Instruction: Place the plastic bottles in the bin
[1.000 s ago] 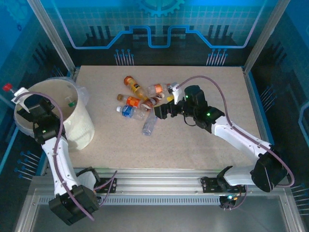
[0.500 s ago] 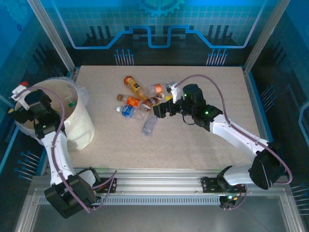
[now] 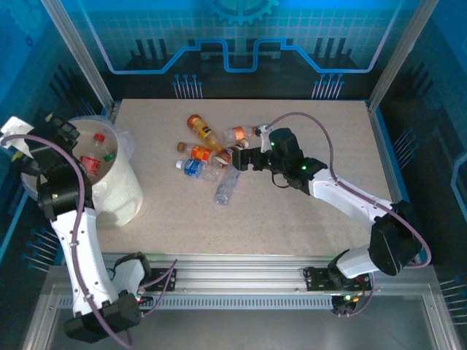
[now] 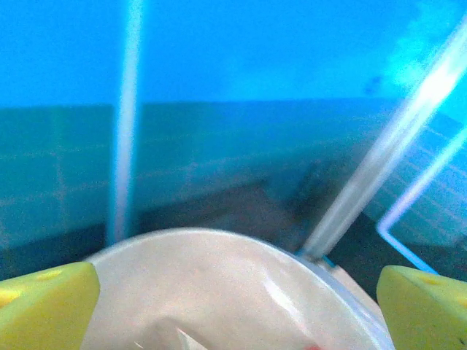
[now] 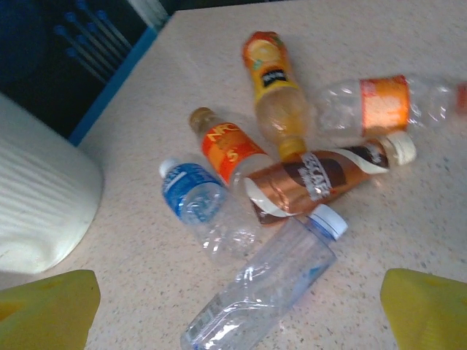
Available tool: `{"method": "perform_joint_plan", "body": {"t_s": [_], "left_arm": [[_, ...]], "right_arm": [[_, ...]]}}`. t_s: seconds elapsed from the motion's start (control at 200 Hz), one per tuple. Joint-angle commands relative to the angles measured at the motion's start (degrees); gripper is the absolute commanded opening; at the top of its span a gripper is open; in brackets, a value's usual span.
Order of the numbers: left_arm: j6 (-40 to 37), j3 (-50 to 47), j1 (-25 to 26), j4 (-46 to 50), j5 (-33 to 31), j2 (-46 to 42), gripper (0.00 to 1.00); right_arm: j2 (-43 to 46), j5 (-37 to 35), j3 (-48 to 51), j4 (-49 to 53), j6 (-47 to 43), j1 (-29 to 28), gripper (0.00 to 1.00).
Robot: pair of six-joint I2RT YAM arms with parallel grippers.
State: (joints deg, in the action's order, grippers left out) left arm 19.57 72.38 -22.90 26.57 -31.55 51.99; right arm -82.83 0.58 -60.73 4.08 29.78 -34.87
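Several plastic bottles lie in a loose heap at the table's middle: an orange one (image 3: 200, 128), a clear one with an orange label (image 3: 237, 134), a blue-labelled one (image 3: 193, 168) and a clear blue-capped one (image 3: 226, 187). My right gripper (image 3: 239, 156) hovers open just right of the heap. In the right wrist view its jaws straddle the clear bottle (image 5: 263, 292), with a brown bottle (image 5: 314, 179) beyond. The cream-white bin (image 3: 120, 191) stands at the left, with bottles (image 3: 91, 162) inside. My left gripper (image 3: 64, 130) hangs open and empty over the bin's far rim (image 4: 219, 237).
A clear plastic liner (image 3: 125, 144) spills over the bin's right rim. Metal frame posts (image 3: 73, 55) and blue panels wall in the table. Bare tabletop (image 3: 292, 219) stretches in front of and to the right of the heap.
My left gripper has opened and lifted toward the bin's far left; the red-capped bottle it held is gone from its jaws. My right gripper has barely moved beside the bottle heap.
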Motion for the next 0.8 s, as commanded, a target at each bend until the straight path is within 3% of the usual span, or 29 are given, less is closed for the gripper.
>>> {"method": "perform_joint_plan", "body": {"t_s": [0.0, 0.26, 0.35, 0.43, 0.48, 0.795], "left_arm": [[6.72, -0.01, 6.83, 7.59, 3.80, -1.30, 0.99], [9.74, -4.57, 26.99, 5.94, 7.65, -2.03, 0.99], [8.37, -6.41, 31.22, 2.10, 14.93, -1.44, 0.99], [8.24, -8.20, 32.45, -2.76, 24.79, -1.19, 0.99], [9.34, -9.12, 32.61, -5.04, 27.84, -1.23, 0.99], [8.74, -11.69, 32.65, -6.32, 28.22, -3.91, 0.99]], "right_arm": [[-1.94, -5.37, 0.73, 2.95, 10.15, -0.97, 1.00], [-8.41, -7.19, -1.42, 8.26, 18.41, -6.06, 1.00], [-12.25, -6.48, -3.32, 9.12, 20.08, -8.37, 1.00], [-15.93, -5.21, -5.50, 8.99, 20.94, -9.81, 1.00], [-18.00, -7.47, -6.93, 10.59, 22.92, -10.79, 1.00], [-28.34, -10.05, -12.67, 14.02, 21.94, -15.35, 0.97]]}}
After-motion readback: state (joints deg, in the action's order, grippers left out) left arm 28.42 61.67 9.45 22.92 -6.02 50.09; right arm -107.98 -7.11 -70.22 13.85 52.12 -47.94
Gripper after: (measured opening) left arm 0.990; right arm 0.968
